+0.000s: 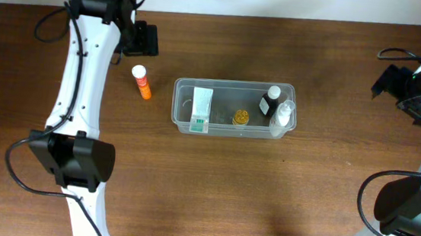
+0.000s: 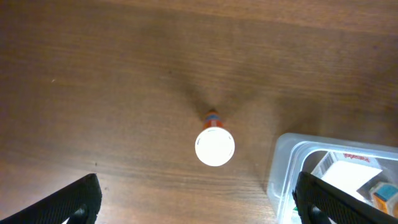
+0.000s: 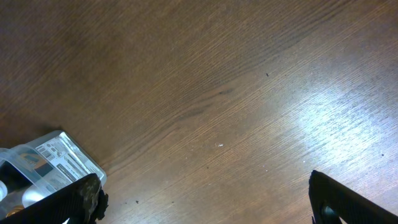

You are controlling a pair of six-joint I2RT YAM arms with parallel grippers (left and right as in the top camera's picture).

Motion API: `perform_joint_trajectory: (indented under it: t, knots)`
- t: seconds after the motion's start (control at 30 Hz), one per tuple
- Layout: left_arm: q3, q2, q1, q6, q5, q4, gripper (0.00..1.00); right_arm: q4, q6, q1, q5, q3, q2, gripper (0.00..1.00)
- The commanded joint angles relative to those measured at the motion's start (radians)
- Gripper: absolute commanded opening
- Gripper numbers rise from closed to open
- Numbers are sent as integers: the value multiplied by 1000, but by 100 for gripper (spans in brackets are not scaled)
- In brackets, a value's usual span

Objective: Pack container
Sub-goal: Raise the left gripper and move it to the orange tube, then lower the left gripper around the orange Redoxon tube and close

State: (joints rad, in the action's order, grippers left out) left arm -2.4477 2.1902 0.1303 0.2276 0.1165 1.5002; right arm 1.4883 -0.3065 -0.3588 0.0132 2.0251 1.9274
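The left gripper [image 2: 196, 186], jaws spread wide, hangs above the upright orange tube [image 2: 215, 147] near the container [image 1: 175, 103] at mid-table, apparently lined up to grasp it, while the right gripper [image 3: 205, 193], also open, idles well apart.

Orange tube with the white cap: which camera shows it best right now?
Overhead: the orange tube shows whole, white cap and orange body, clear of the container. The left wrist view looks down on its cap, hiding most of the body. The right wrist view misses it.
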Motion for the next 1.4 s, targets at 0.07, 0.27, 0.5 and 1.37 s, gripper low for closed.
perform_joint_trajectory:
  t: [0.07,0.27,0.5,1.37]
  knots:
    - [19,3,0,-103,-111,-31,99,0,-2,-3,-2,2,-7,98]
    - [77,3,0,-102,-111,-70,99,0,-2,-3,-2,2,-7,98]
    - [167,3,-2,-102,-110,-106,99,0,-2,-3,-2,2,-7,98]
    - [341,13,-2,-101,-103,-268,99,0,-2,-3,-2,2,-7,98]
